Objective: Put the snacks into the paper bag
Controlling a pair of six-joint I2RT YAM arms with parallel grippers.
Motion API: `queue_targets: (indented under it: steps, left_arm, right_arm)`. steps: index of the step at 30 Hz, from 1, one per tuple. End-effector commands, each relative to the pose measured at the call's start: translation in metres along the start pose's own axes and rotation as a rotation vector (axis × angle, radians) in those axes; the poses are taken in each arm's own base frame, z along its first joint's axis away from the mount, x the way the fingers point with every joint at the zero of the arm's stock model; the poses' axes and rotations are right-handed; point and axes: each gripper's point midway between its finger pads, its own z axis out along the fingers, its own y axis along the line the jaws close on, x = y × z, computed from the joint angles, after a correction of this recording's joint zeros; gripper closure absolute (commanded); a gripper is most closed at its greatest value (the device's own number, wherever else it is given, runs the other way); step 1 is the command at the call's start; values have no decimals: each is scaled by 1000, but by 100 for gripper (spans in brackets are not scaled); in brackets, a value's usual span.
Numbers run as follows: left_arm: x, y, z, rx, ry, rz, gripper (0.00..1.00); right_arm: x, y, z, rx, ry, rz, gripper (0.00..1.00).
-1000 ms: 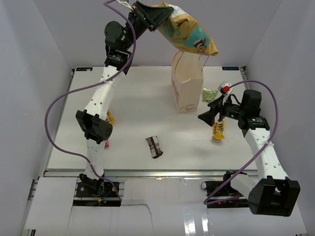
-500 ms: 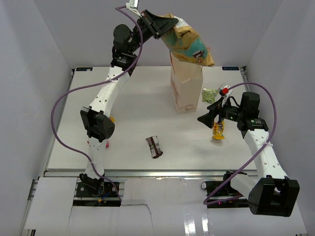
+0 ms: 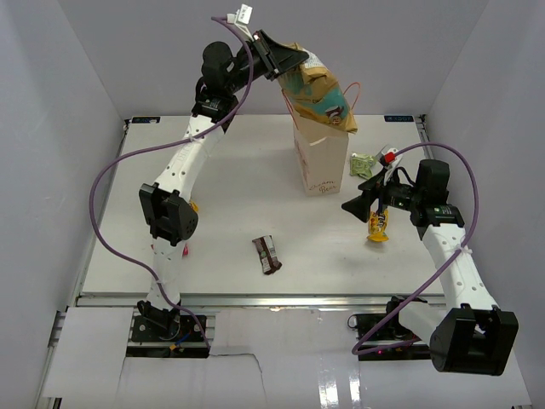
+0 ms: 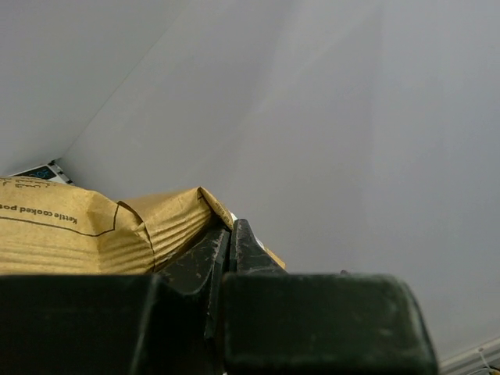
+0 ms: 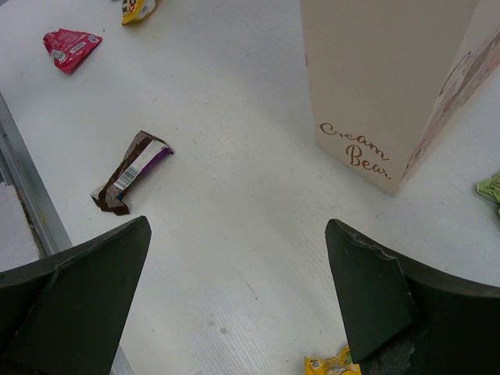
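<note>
1. Top external view: the flat, crinkled tan-brown pouch (image 3: 324, 92) is clamped at its crimped top edge by the left hand (image 3: 292, 61); it is held tilted, its lower end at the open mouth of the boxy, upright paper bag (image 3: 322, 166).
2. The right hand (image 5: 242, 289) is spread wide, grasping nothing, over the matt white table (image 3: 230, 196); a glossy yellow packet (image 3: 378, 227) lies near it.
3. A crumpled dark-brown packet (image 3: 268, 254) lies well apart from the bag.

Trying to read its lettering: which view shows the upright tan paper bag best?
Right wrist: the upright tan paper bag stands close, its reddish script legible. Top external shows it small, script tiny. Left wrist misses it.
</note>
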Motion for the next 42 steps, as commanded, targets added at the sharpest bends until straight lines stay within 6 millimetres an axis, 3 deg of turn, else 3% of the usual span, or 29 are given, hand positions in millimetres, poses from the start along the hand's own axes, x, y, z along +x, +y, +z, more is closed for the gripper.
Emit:
queue_targets:
  steps: [1,12,20,33,36,37,38,40,42]
  left_arm:
    - [-13,-14,-3,15,-15,92,100]
    - [-2,4,-5,-34,33,156,100]
    - [15,29,-10,-107,100,188,100]
    - [59,71,-9,-180,207,164,100]
    - [66,75,-6,-188,213,141,84]
    - [66,77,-5,-196,205,138,70]
    - [65,77,-4,-200,200,132,63]
    - [59,74,-3,-204,178,136,47]
    - [51,65,-1,-195,153,144,39]
  right_arm:
    - [-5,1,-2,2,-20,-21,2]
    - [-1,-2,-1,10,-12,-15,2]
    - [2,-2,0,13,-8,-9,2]
    - [11,-7,0,39,14,-12,2]
    - [14,-10,-1,54,27,-16,2]
    - [16,-12,-1,68,38,-11,2]
    - [17,-14,-2,76,44,-9,2]
    - [21,-18,-3,99,64,2,2]
    - [24,-23,-3,125,86,16,2]
